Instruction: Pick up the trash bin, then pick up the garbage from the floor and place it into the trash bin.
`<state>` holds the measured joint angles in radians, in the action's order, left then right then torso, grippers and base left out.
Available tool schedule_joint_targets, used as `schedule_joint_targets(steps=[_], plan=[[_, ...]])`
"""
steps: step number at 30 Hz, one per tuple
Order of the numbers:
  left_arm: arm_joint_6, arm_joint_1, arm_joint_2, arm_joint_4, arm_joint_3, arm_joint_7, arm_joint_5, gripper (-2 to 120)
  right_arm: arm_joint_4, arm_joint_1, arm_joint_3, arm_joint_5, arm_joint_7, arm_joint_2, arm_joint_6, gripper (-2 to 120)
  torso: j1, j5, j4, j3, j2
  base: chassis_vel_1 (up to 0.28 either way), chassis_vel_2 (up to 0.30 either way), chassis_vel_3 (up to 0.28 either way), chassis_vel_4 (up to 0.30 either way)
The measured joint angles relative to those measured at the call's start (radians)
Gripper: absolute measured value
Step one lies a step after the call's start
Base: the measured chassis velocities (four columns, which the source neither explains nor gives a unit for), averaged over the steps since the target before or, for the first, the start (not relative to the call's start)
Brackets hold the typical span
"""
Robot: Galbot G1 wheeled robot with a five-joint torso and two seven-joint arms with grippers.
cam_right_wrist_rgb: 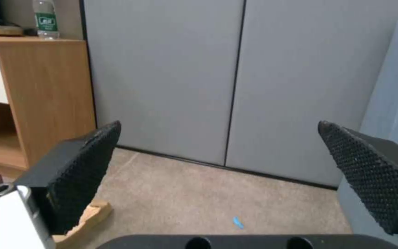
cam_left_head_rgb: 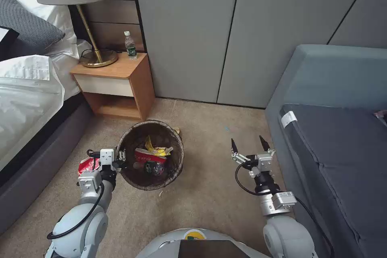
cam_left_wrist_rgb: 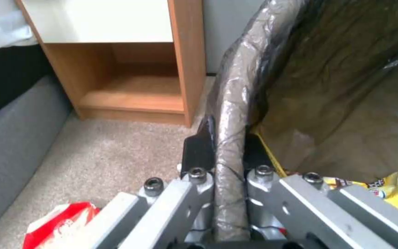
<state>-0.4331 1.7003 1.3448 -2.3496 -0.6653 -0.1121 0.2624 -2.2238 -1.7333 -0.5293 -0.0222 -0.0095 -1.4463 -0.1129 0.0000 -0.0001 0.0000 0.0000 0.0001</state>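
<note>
The left hand is clenched on the bin rim, a red carton just behind it, while the right hand hangs released nearby.

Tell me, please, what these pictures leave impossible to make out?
- Round bag-lined trash bin: its outer wall and base, hidden under the dark bag in the head view.
- Red-and-white paper carton: largely covered by the left gripper.
- Green-labelled clear bottle: label print too small.

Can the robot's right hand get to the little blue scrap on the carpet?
Probably yes. The right gripper is open and holds nothing, and only bare carpet lies between it and the blue scrap.
</note>
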Motion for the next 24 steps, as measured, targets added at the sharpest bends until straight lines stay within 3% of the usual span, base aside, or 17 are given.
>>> schedule_joint_targets(steps=[24], plan=[[-0.016,0.003,0.004,-0.011,-0.001,-0.002,0.0,0,0.012,0.015,0.001,-0.039,0.027,0.028,0.021,100,0.0,0.0001,0.0,0.0,0.0,0.0,0.0,0.0,0.0]])
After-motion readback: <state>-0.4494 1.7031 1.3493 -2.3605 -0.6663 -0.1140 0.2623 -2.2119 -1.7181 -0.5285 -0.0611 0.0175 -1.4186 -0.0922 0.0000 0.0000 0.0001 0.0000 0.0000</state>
